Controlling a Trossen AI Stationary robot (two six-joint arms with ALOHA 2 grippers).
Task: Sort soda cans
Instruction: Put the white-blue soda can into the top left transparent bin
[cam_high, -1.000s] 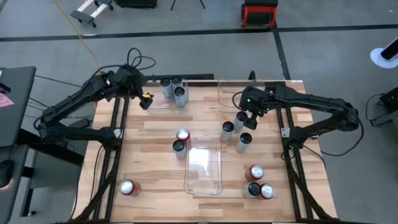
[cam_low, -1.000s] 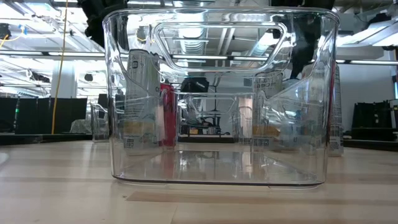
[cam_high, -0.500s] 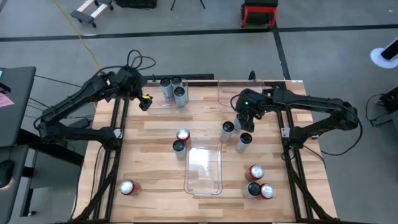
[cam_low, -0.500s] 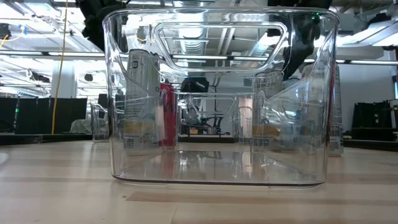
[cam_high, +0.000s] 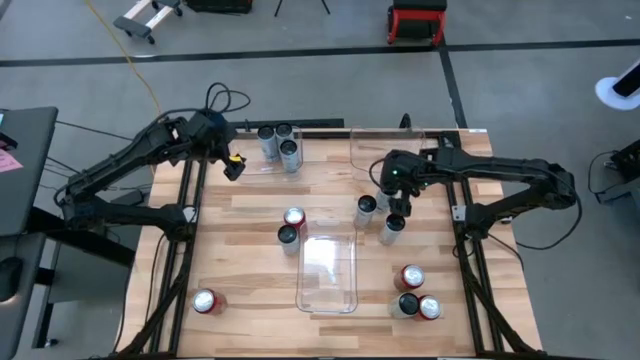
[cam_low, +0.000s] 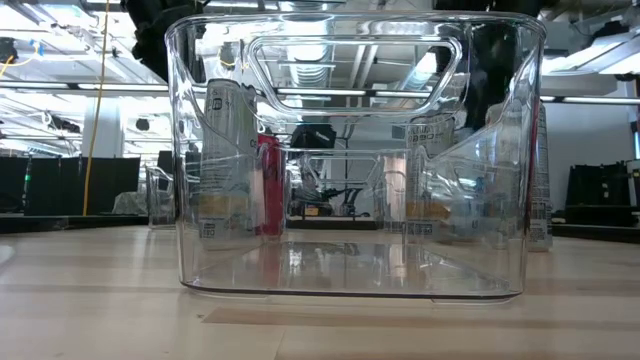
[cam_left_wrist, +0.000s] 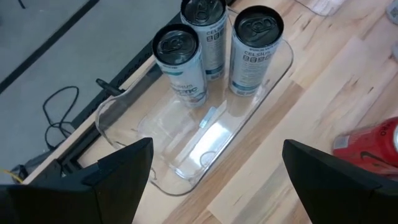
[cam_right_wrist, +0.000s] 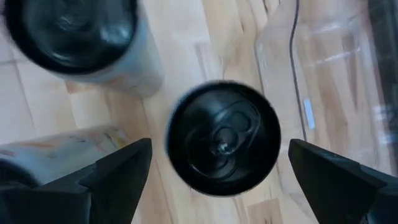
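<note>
The right gripper (cam_high: 393, 196) hangs with its fingers spread wide, directly above a dark-topped can (cam_right_wrist: 222, 138) in the cluster of silver cans (cam_high: 367, 209) toward the right rear of the surface (cam_high: 250, 205), holding nothing. Two neighbouring cans stand just beside the target, so the likeliest trouble is a finger coming down on a neighbour's rim or nudging one over as the gripper descends; a descent slightly off centre could also tip the target itself. Just behind the cluster sits an empty clear bin (cam_high: 366, 147), whose wall could catch a can carried too low. The left gripper (cam_high: 232, 165) waits released near the left rear edge, beside another clear bin (cam_left_wrist: 186, 149) already holding three silver cans (cam_left_wrist: 214, 46). Unsorted cans remain spread about: a red one (cam_high: 294, 217) and a dark one near the middle bin (cam_high: 328, 272), a red one (cam_high: 204, 301) at the front left, and three more (cam_high: 413, 293) at the front right.
</note>
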